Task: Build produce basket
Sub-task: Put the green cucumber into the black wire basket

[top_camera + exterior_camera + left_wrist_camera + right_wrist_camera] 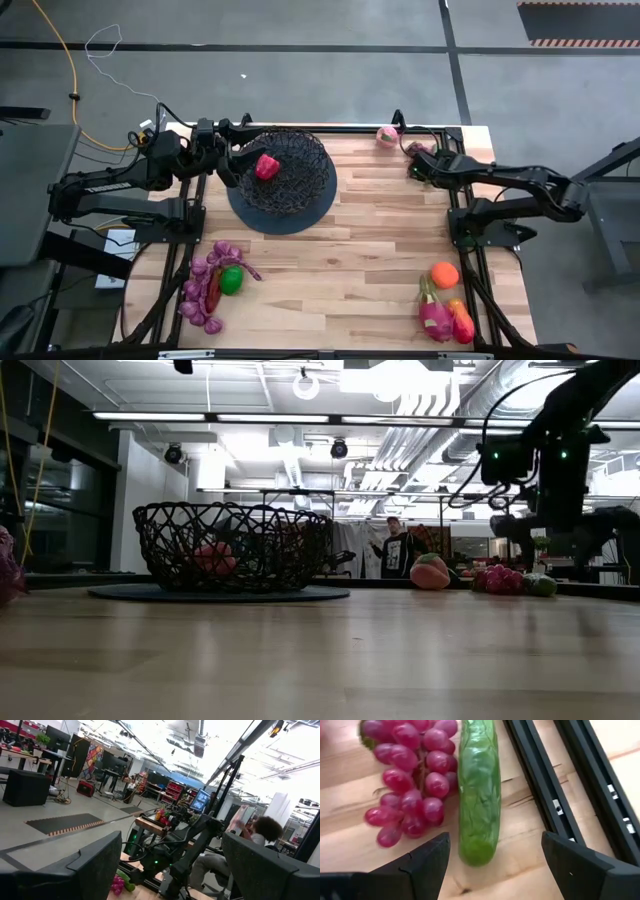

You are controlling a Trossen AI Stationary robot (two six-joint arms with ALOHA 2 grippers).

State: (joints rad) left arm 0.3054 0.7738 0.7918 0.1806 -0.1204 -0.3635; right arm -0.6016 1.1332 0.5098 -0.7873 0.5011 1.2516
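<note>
The black wire basket (pixel 285 190) stands on a dark round mat at the far left; a red fruit (pixel 267 167) lies inside it, also seen in the low view (pixel 214 557). My left gripper (pixel 232 165) hovers open at the basket's left rim, pointing level toward the right (pixel 171 837). My right gripper (pixel 413 168) hangs open above the far right corner. Its fingers stand either side of the end of a green cucumber (pixel 479 790), apart from it. A purple grape bunch (pixel 410 775) lies on the wood beside the cucumber. A pink fruit (pixel 387 137) rests at the far edge.
Near left lie purple bulbs on a string, a green lime (pixel 231 281) and a red piece. Near right lie an orange (pixel 445 274), pink-red fruits (pixel 435 318) and a mango (pixel 461 322). Black frame rails (pixel 545 780) run beside the cucumber. A person sits beyond the table (pixel 260 835).
</note>
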